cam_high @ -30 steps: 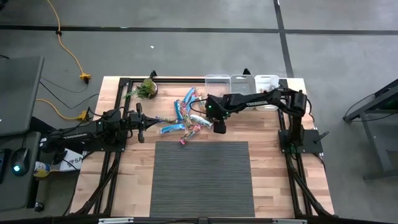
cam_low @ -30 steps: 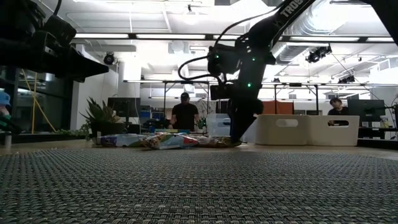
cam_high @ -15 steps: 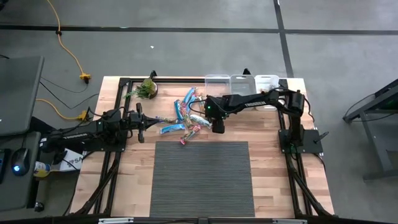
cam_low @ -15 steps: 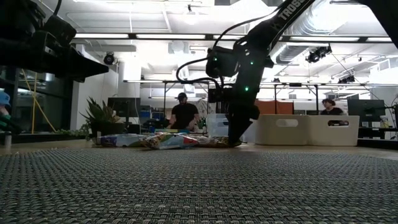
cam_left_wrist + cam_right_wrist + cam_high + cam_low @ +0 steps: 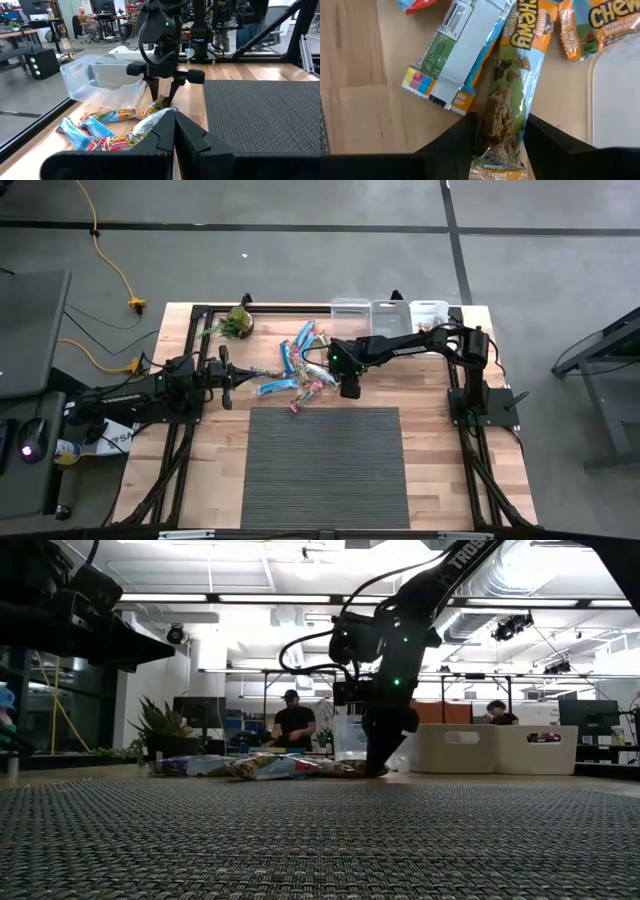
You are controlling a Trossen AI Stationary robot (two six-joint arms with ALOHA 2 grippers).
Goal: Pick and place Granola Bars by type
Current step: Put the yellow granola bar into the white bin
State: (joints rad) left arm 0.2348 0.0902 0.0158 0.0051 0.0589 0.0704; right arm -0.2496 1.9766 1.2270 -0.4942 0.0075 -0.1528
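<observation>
Wooden slats make up the counter [image 5: 200,450], and starting at its left edge we see the left arm lying low and level, its left hand [image 5: 226,377] pointing toward the middle; in its own wrist view the two dark fingers [image 5: 172,135] meet at their tips, pressed together on nothing. Near the far edge behind that hand stands a small potted plant [image 5: 237,322]. A dark woven mat [image 5: 325,465] covers the near centre of the counter.

Just beyond the mat's far edge we find the Granola Bars [image 5: 300,365], a loose heap of blue, blue-red-white and yellow-green wrappers, some overlapping; one small bar lies apart at the mat's far edge.

At the right side of the heap our right hand [image 5: 350,388] points down onto the counter. Its wrist view shows the two fingers [image 5: 547,142] spread on either side of a yellow-green chewy bar [image 5: 512,100] that lies between them; we cannot tell whether they touch the wrapper. A bar turned white-side up lies just beside it, partly overlapping.

Further right, along the far edge, one clear bin and two opaque whitish bins [image 5: 390,312] stand side by side.
</observation>
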